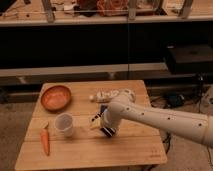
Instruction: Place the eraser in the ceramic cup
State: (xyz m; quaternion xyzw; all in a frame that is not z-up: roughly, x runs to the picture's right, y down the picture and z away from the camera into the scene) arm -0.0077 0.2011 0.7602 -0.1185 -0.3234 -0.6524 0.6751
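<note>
The ceramic cup [64, 124] stands upright on the left part of the wooden table [75, 152]. The eraser [107, 131] shows only as a dark block with a pale edge, right of the cup, mostly hidden under my arm. My gripper [100, 122] comes in from the right on the white arm and is low over the eraser, about a cup's width right of the cup. I cannot tell whether it holds the eraser.
An orange-brown bowl [56, 96] sits at the back left. A carrot [45, 141] lies at the front left near the cup. A white labelled bottle [108, 95] lies at the back middle. A small blue pad [103, 109] shows just behind the gripper.
</note>
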